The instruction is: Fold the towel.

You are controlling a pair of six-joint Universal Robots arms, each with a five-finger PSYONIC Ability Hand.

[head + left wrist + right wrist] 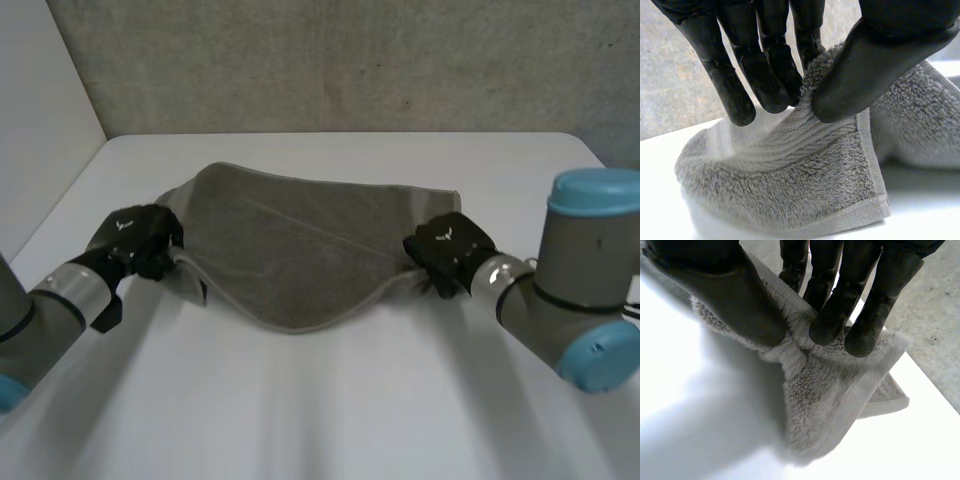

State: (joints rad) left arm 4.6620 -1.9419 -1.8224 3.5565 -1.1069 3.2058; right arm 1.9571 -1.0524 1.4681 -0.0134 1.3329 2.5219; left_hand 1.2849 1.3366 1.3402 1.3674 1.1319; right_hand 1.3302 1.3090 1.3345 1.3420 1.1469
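White surface nearest. Left hand clamped on grey towel corner, thumb against fingers. Right hand pinching opposite corner likewise. Between hands, near edge sagging; beyond hands, remainder flat on surface.

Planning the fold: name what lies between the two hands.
Head view: the grey towel spans from left hand to right hand, both pinching it.

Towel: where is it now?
In the head view the towel lies on the table, between the left robot hand pinching its left end and the right robot hand pinching its right end.
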